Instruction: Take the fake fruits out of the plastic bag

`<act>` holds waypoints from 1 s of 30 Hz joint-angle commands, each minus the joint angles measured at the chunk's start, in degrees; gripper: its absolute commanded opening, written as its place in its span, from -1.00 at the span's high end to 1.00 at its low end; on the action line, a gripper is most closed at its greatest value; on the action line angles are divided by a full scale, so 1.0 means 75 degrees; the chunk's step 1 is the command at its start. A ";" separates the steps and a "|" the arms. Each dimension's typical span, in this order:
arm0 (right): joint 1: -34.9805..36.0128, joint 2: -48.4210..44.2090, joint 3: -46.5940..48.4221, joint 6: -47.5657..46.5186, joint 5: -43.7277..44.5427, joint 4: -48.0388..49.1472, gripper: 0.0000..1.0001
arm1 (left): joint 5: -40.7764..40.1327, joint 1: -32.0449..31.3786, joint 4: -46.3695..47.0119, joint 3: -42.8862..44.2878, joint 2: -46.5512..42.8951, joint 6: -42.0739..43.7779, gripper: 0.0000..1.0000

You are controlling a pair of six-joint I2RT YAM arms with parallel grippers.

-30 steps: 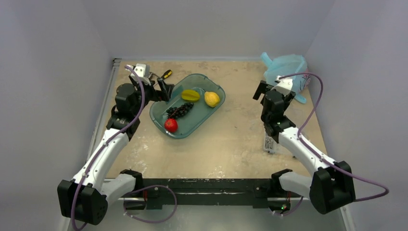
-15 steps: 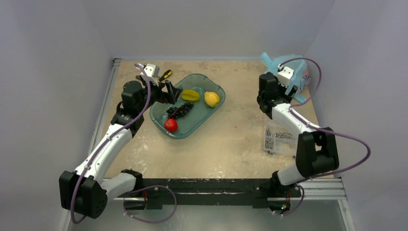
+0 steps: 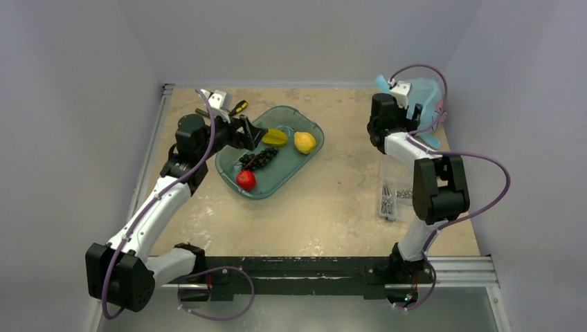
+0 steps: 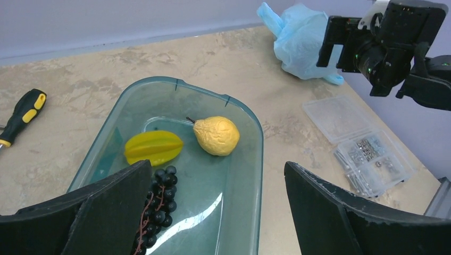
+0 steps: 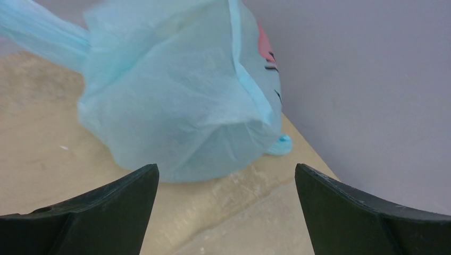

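Observation:
The light-blue plastic bag [image 3: 423, 95] lies bunched in the far right corner against the wall, its pink print [image 5: 264, 47] facing right. The fake fruits are in the teal tray. My right gripper [image 3: 413, 109] stands open just in front of the bag [image 5: 181, 101], its jaws wide apart with only bare table between them [image 5: 226, 170], not touching the plastic. My left gripper [image 3: 257, 132] is open and empty over the left end of the teal tray [image 3: 313, 126]. From the left wrist, the bag [image 4: 300, 40] shows beyond the tray with the right gripper [image 4: 340, 45] beside it.
The tray [image 4: 256, 133] holds a star fruit [image 3: 274, 136], a yellow pear [image 3: 304, 142], black grapes [image 3: 257, 159] and a red fruit [image 3: 245, 180]. A yellow-handled screwdriver [image 3: 237, 107] lies at the back left. A clear box of screws [image 3: 393, 200] sits at the right.
My right arm has swung back and right, bringing its open gripper up to the bag. My left gripper has shifted right over the tray's edge.

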 commanded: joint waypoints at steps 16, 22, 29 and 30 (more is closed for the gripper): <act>0.0102 0.4140 0.5680 -0.3228 -0.0996 0.1282 -0.98 | 0.0473 -0.0231 0.0297 0.0374 0.0262 -0.0184 -0.91; 0.0134 0.5547 0.7230 -0.4582 0.0070 0.1508 -0.98 | 0.0596 -0.0270 0.0223 0.0479 0.0477 -0.0231 -0.90; 0.0227 0.6106 0.7762 -0.5894 0.0271 0.2167 0.18 | 0.0485 -0.0282 0.0028 0.0533 0.0554 -0.0083 -0.88; 0.0255 0.6085 0.7793 -0.5835 0.0196 0.2051 0.53 | 0.0455 -0.0291 0.0004 0.0541 0.0562 -0.0054 -0.88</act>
